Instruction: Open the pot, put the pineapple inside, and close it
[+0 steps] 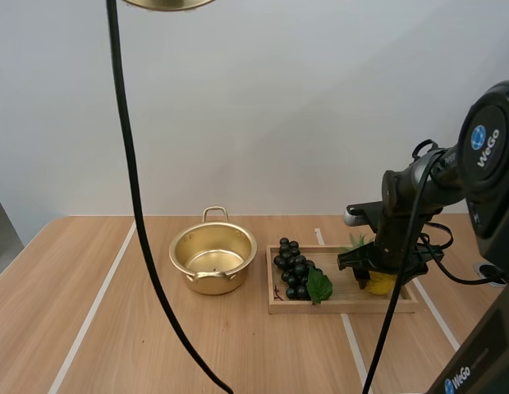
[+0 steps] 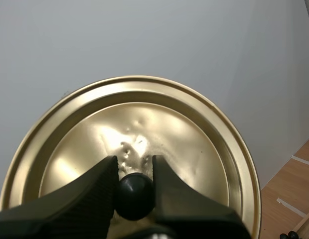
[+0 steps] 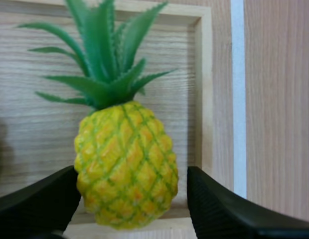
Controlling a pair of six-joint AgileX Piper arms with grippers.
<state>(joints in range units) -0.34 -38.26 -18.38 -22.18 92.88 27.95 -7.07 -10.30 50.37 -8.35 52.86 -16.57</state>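
Note:
The gold pot (image 1: 212,258) stands open on the table, nothing inside it. Its gold lid (image 2: 144,124) hangs high above the table, its rim just showing in the high view (image 1: 168,3). My left gripper (image 2: 134,172) is shut on the lid's black knob (image 2: 133,196). A yellow pineapple (image 3: 125,169) with green leaves lies at the right end of the wooden tray (image 1: 345,305). My right gripper (image 3: 132,199) is open, one finger on each side of the fruit. From above, the right gripper (image 1: 371,275) sits low over the pineapple (image 1: 381,284).
A bunch of dark grapes (image 1: 294,269) with a green leaf lies in the tray's left half, between the pot and the pineapple. White tape lines run across the table. Bare wood lies left of the pot and in front of the tray.

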